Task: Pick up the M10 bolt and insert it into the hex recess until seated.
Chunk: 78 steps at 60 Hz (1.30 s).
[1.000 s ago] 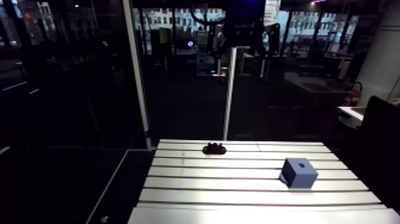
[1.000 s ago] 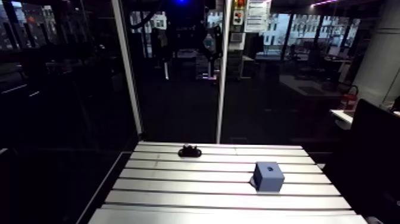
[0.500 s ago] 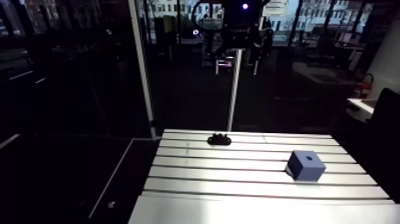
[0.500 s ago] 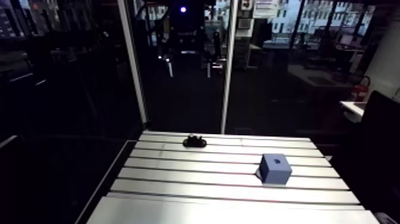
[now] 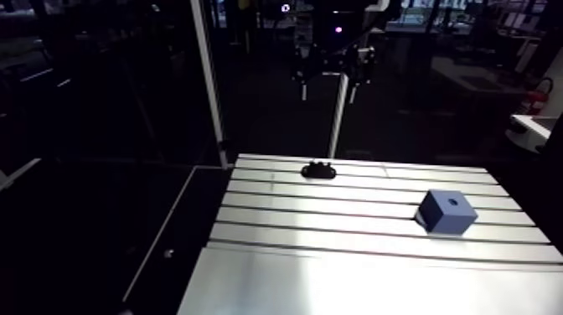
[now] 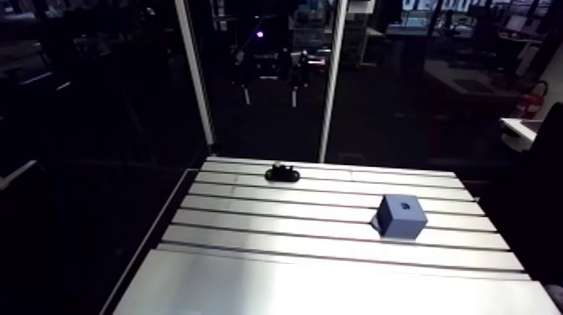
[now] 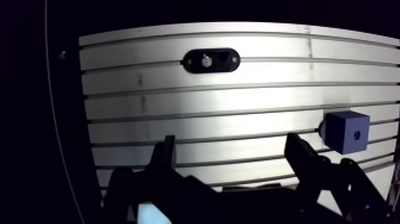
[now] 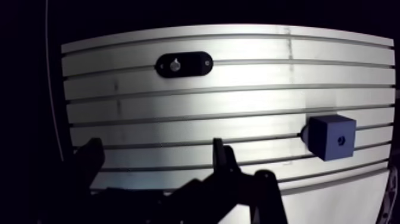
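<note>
**Gripper.** In the wrist view the gripper is spread wide. Its two fingers stand well apart with only bare worktop showing between them. Nothing is pinched and neither finger touches a part. The gripper hangs above the worktop, clear of both parts.

**Clock reference.** 12 o'clock is straight ahead of the gripper, as seen in the wrist view.

**Bolt.** The bolt sits in a black oval holder, well ahead of the gripper at about 12 o'clock.
- It shows as a small pale round spot, seen end-on, in one end of the holder.
- A dark round opening lies just beside it in the holder's other end.
- The holder lies flat on the worktop across one slot, near the edge farthest from the gripper.
- In the arm view the holder is a low dark shape near the same edge. The bolt is too small to make out there.

**Block.** A blue block stands on the worktop between 2 and 3 o'clock, just beside the finger on that side and apart from it.
- From the holder it lies at about 4 o'clock, well apart.
- The recess is a small dark opening in the block's upper face. In the arm view it shows on the top face.
- Whether the opening is hexagonal cannot be told.
- The recess is unfilled.
</note>
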Tool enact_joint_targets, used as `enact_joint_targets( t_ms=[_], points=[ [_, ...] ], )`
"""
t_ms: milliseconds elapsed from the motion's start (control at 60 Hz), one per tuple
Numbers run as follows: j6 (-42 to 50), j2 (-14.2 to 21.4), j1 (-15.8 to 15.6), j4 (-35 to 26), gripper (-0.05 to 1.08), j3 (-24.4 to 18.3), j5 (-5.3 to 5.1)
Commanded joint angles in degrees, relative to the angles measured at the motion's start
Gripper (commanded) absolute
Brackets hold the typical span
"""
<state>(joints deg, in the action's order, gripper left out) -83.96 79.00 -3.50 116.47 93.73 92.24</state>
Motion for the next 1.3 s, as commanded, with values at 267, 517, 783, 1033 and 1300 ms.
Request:
enact_joint_targets(
  t_ms=[267, 517, 783, 1033, 1300],
  points=[
    [1.2, -7.1, -0.2, 18.9, 0.01, 5.4, -0.69],
    [1.5, -7.8, -0.1, 19.0, 0.01, 5.4, -0.37],
    [0.8, -10.2, 0.1, 19.1, 0.01, 5.5, -0.09],
    [0.5, -12.7, 0.2, 20.8, 0.17, 5.7, -0.17],
    [-0.8, -14.6, 0.2, 21.7, 0.40, 5.6, -0.37]
  ],
)
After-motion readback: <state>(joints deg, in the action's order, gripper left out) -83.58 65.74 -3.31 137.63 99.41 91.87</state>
